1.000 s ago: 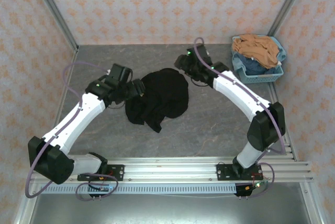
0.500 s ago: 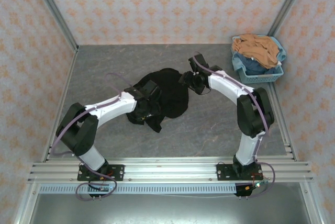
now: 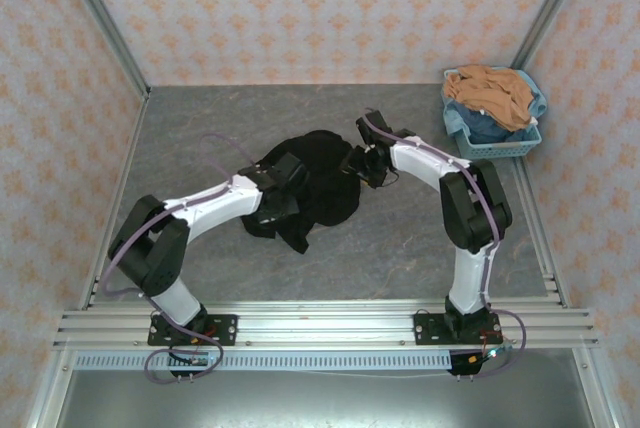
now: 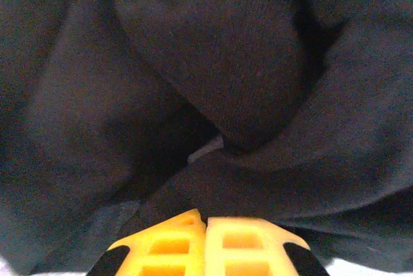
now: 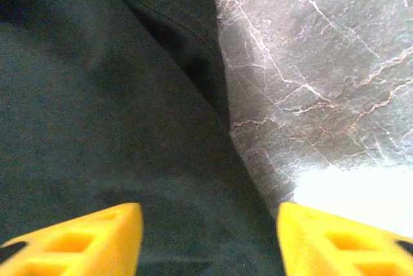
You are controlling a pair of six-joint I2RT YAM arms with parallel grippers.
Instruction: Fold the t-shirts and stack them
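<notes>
While t-shirt point(image 3: 325, 188) lies bunched, its shape unreadable; left claw point(image 4: 206, 219) closed; right claw point(image 5: 210, 215) agape over its edge.

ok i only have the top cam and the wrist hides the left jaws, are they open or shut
Observer: the left wrist view shows the left jaws shut, yellow pads touching, with the black tee bunched just ahead. I can't tell if cloth is pinched.
Operator: and the right jaws
Observer: wide open in the right wrist view.
Operator: over cloth or table
Observer: they straddle the tee's edge, one side over fabric, the other over the bare marble table.
</notes>
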